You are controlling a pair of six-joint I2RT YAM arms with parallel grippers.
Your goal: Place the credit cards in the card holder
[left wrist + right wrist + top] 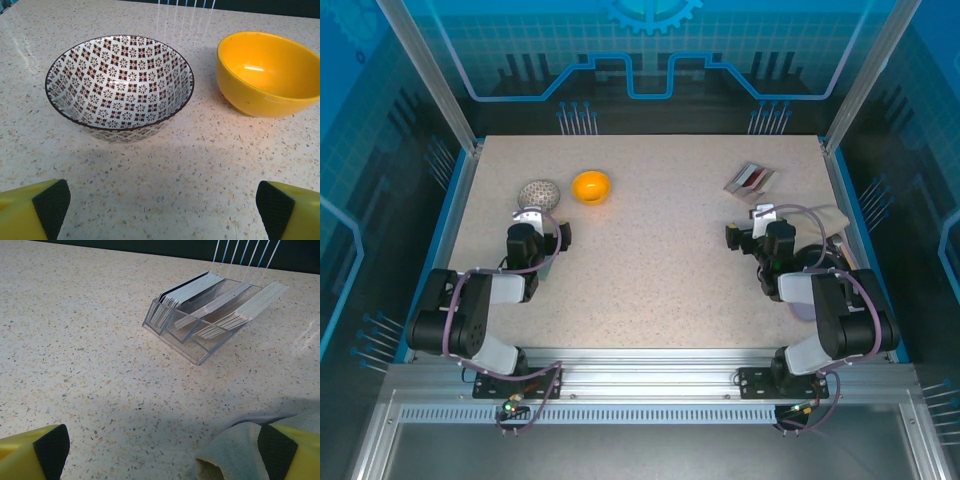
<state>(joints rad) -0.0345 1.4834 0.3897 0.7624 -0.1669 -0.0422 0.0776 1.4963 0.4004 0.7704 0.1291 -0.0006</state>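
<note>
Credit cards [220, 305]: three leaning stacks in a clear tiered rack [172, 340], far-right part of counter [650, 270]. Card edges stick up and out past the plastic, so prob. meant to be pinched from front/above w/o touching the rack. One black card at rear stack, the rest show white/grey edges.

Card holder [232, 452]: taken to be the clear rack itself. The grey-green soft flat piece is a cloth on the near side of the rack, apart from it. It lies just beside one finger of right hand [164, 450]; contact or not, can't tell.

Right hand: jaws wide, nothing held, aimed at the rack. Left hand [162, 207]: jaws wide, empty, facing patterned bowl [119, 82] and yellow bowl [270, 70]. Bowls are near each other, not touching, and not task items.

Room: bare counter betw. right hand and rack, so the approach looks clear. Rack is near the far edge and right rail, w/ less room behind it. Centre of counter is open betw. the arms, likely the best spot for loading the holder.
</note>
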